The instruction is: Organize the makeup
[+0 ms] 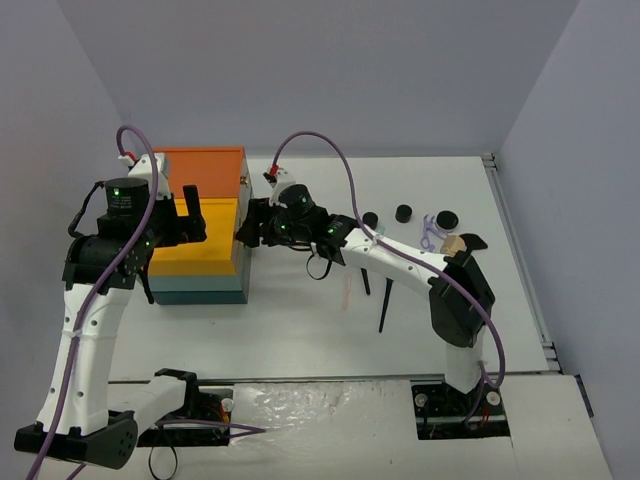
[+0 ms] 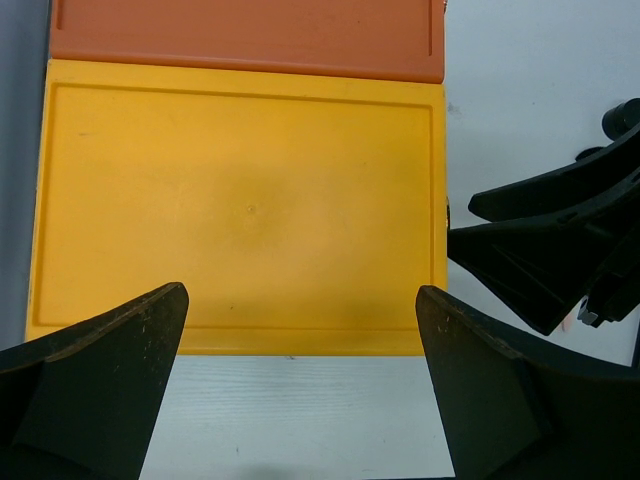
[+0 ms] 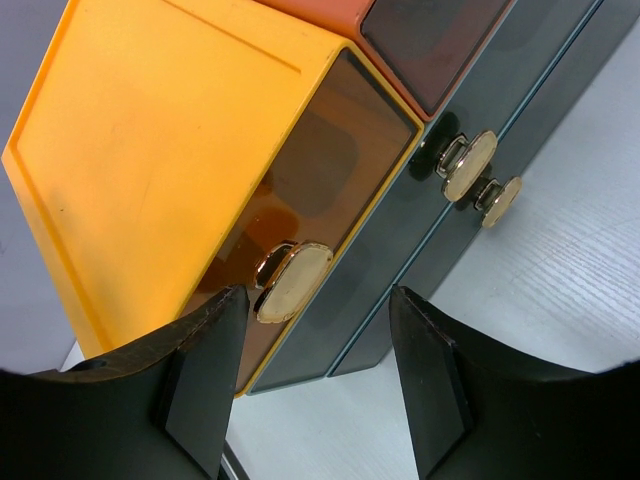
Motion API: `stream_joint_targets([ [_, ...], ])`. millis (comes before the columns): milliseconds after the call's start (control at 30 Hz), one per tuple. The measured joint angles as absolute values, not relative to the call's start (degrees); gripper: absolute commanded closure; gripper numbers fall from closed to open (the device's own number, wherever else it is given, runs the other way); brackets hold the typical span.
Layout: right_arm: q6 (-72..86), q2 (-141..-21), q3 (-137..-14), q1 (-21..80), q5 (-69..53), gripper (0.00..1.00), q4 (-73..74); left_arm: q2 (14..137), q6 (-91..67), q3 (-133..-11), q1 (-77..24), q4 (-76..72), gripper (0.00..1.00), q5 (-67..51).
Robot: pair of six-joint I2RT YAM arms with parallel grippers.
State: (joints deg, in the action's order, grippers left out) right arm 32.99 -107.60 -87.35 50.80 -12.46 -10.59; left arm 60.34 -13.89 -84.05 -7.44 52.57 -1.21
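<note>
Top external — white table, grey walls

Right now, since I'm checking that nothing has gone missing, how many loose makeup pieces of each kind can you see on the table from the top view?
Round black jars: 3
Slim black brushes: 2
Pale pink stick: 1
Lilac loop: 1
Beige puff: 1
Black puff-like piece: 1
Total: 9 in view; the right arm may hide more.

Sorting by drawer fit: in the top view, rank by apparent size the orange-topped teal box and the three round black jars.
1. Orange-topped teal box.
2. Rightmost round black jar.
3. Middle black jar and left black jar look alike; unranked.
</note>
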Motion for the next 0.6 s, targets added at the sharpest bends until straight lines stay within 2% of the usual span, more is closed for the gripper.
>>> stream_joint_targets([
  [333, 34.01, -108.43, -87.35, 51.16, -10.84, 0.46, -10.73, 61.19, -13.93, -81.99, -7.51, 52.06, 0.03, -1.21],
  [600, 34.68, -106.09, -84.97, 52.45, -4.03, 0.46, -10.07, 61.36, -13.93, -81.71, -7.51, 52.07, 0.03, -1.19],
])
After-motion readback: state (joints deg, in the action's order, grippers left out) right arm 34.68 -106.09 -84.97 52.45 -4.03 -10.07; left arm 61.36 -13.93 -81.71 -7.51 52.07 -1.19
